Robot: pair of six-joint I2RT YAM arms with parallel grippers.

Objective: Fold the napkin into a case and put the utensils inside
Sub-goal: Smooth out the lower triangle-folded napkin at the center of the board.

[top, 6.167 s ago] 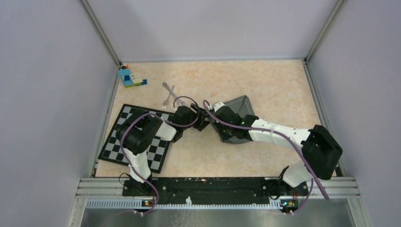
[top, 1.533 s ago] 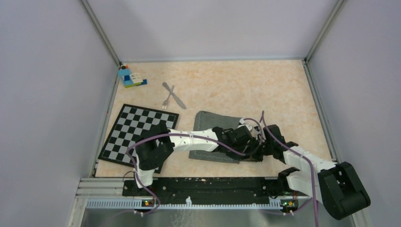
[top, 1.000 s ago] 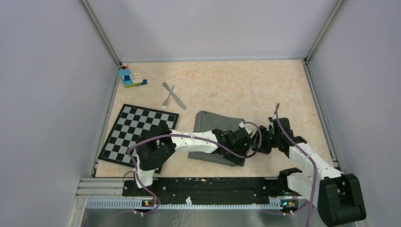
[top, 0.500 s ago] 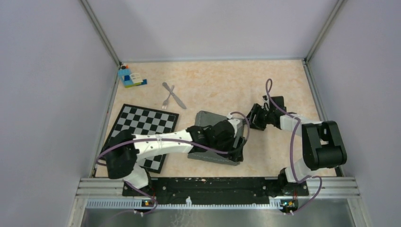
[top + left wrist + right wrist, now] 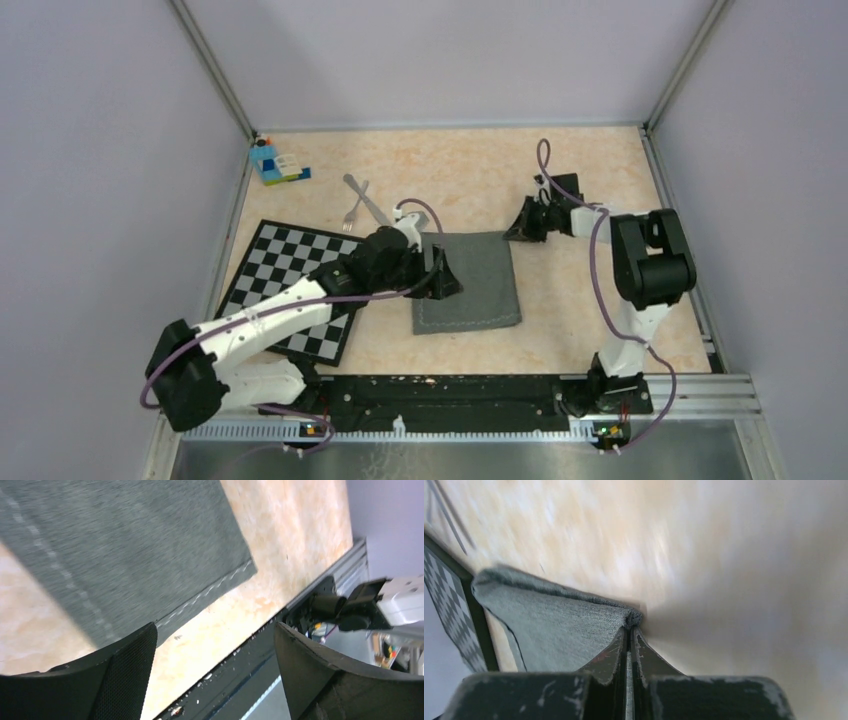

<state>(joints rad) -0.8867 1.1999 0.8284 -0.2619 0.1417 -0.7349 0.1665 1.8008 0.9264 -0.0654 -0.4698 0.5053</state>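
The napkin (image 5: 470, 285) lies flat on the table (image 5: 450, 170) as a grey, roughly square sheet, so we judge that the case is not yet made. The right gripper (image 5: 518, 232) is at the far right corner of the napkin. In the wrist view its two fingers (image 5: 616, 652) are pressed together, and the corner of the cloth (image 5: 574, 625) rises into a small peak at their tips. We think it has just laid this corner out and is about to let it go.

The left gripper (image 5: 445, 275) hovers at the left edge of the napkin with its fingers (image 5: 125, 675) far apart and nothing between them. The stitched hem (image 5: 200, 597) passes below it. From this place it may be there to press or catch the edge.

The fork (image 5: 352, 214) and the knife (image 5: 358, 190) lie crossed on the table, apart from the napkin, beyond the far corner of the checkered mat (image 5: 285, 290). No gripper touches them. The toy block (image 5: 272, 162) stands in the far left corner and has no part in this.
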